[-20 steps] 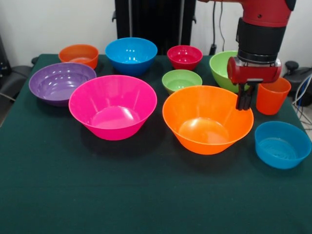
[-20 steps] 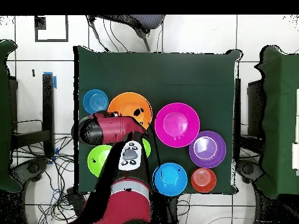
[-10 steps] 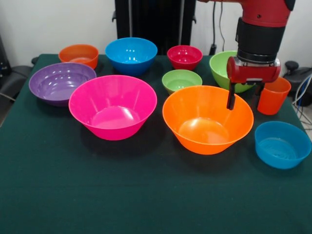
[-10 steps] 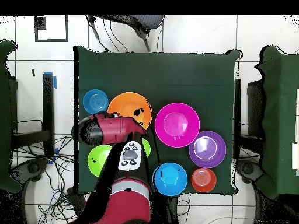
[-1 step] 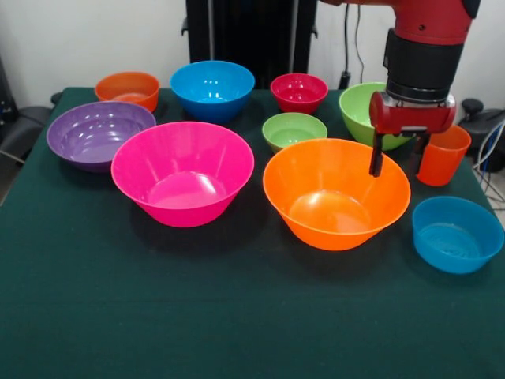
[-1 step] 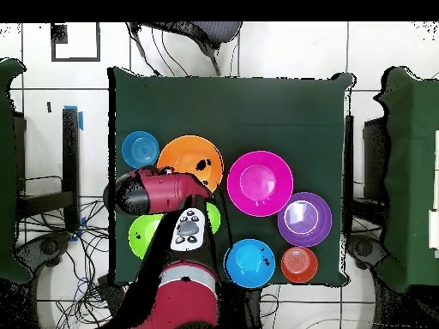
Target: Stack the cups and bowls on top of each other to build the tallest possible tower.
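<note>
The red and black arm (image 5: 422, 47) descends vertically from above, wrist pointing straight down, its gripper (image 5: 396, 155) hanging with the two dark fingers (image 5: 376, 155) spread apart.

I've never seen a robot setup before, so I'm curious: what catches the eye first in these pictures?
Probably the two big glossy bowls side by side mid-table on the dark green table: the large pink bowl and the large orange bowl, with smaller bowls ringed behind them. Next, the red and black arm coming down at the right, its end effector open over the orange bowl's rim, beside the orange cup.
</note>
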You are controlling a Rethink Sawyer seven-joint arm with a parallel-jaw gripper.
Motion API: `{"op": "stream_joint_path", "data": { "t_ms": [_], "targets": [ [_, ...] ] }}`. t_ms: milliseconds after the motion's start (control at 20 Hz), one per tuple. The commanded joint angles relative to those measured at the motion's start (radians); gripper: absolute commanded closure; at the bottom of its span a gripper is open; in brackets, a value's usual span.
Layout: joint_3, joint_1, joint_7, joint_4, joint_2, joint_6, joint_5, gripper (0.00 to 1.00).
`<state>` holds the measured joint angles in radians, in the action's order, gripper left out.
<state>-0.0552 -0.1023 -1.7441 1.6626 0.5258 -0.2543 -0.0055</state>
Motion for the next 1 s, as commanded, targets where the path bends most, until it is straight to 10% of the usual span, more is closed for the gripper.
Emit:
{"op": "stream_joint_path", "data": {
  "t_ms": [50,1000],
  "targets": [
    [0.043,-0.035,-0.160,0.037,-0.044,-0.006,0.002,0.00],
    [0.065,-0.020,-0.152,0.018,-0.105,0.078,-0.007,0.00]
  ]
}}
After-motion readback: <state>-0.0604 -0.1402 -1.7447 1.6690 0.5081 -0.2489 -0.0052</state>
